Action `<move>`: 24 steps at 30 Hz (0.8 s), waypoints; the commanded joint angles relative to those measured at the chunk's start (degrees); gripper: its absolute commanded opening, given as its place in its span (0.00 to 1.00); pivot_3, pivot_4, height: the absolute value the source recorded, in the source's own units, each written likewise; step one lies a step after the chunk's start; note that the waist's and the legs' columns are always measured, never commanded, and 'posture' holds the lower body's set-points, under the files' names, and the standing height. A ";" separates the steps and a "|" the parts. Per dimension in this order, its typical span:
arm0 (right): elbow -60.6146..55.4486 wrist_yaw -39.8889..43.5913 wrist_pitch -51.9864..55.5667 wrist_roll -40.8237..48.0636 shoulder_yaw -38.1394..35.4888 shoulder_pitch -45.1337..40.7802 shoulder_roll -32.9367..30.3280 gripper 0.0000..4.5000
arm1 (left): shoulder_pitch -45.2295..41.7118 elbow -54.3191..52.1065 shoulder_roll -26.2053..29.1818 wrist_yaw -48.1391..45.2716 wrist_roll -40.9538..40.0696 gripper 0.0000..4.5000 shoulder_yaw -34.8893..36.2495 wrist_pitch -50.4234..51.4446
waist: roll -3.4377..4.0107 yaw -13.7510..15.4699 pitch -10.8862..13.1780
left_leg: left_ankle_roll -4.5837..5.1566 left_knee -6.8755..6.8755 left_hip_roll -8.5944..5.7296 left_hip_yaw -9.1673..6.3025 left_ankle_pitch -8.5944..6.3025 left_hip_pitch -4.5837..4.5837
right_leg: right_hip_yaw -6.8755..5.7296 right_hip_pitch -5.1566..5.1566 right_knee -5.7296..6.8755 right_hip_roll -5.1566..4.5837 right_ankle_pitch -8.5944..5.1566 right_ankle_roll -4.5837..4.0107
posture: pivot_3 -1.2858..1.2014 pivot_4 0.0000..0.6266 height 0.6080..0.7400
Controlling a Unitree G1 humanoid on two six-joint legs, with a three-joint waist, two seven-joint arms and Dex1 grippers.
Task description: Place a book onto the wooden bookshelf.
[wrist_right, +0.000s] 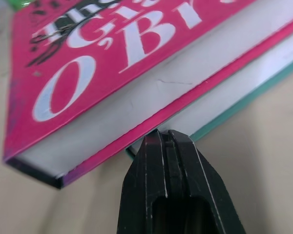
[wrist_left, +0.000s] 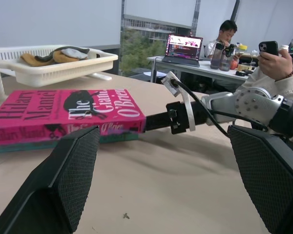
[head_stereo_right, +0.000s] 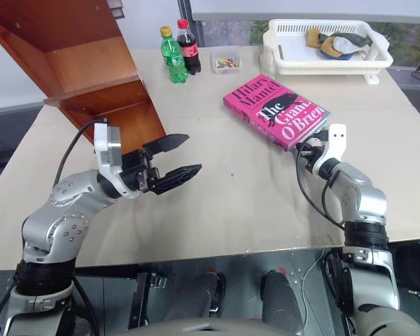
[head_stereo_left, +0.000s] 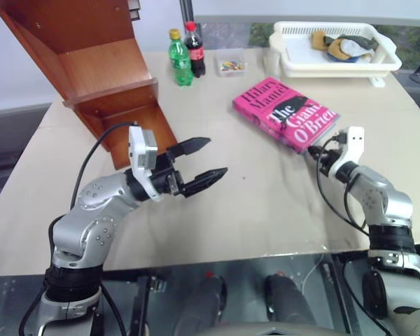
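The pink book [head_stereo_left: 283, 112] lies flat on the table, right of centre, stacked on a teal-green book [wrist_right: 244, 97]. My right gripper [head_stereo_left: 312, 150] is shut and nearly level, its tips [wrist_right: 165, 135] pressed against the near corner at the seam between the pink book's bottom cover and the teal one. From the left wrist view the same gripper [wrist_left: 150, 122] meets the book's end. The wooden bookshelf [head_stereo_left: 105, 70] stands tilted at the far left. Just in front of it my left gripper [head_stereo_left: 217, 157] hovers above the table, open and holding nothing.
At the back right a white basket [head_stereo_left: 336, 52] holds cloth items. A green bottle [head_stereo_left: 180, 59], a cola bottle [head_stereo_left: 194, 49] and a small clear box [head_stereo_left: 231, 66] stand at the back centre. A person holding a phone [wrist_left: 278, 63] is beyond the table's right side.
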 commanded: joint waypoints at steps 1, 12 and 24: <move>-7.62 0.43 2.48 3.19 0.43 1.92 0.69 0.00 | 0.07 -0.77 0.00 -0.22 -0.25 1.00 1.50 -1.17 | 0.00 0.01 0.00 | 0.00 0.00 0.00 0.00 0.00 0.00 | 0.00 0.00 0.00 0.00 0.00 0.00 | 0.52 0.24 1.00; -21.54 -4.86 7.50 5.23 3.17 8.82 2.23 0.00 | 0.42 0.45 -0.24 1.36 0.88 1.00 0.79 -0.40 | 0.01 0.09 0.00 | 0.01 0.00 0.00 -0.02 -0.01 0.00 | -0.02 -0.01 0.02 0.00 0.00 0.00 | 0.52 0.24 1.00; -1.49 -11.86 -6.14 -5.07 2.21 1.29 2.72 0.00 | -1.40 2.71 -2.53 9.13 10.68 1.00 -1.37 -2.85 | 0.02 -0.26 -0.01 | 0.00 0.01 -0.03 0.04 0.01 0.01 | 0.02 -0.03 0.09 0.01 0.01 0.00 | 0.52 0.24 1.00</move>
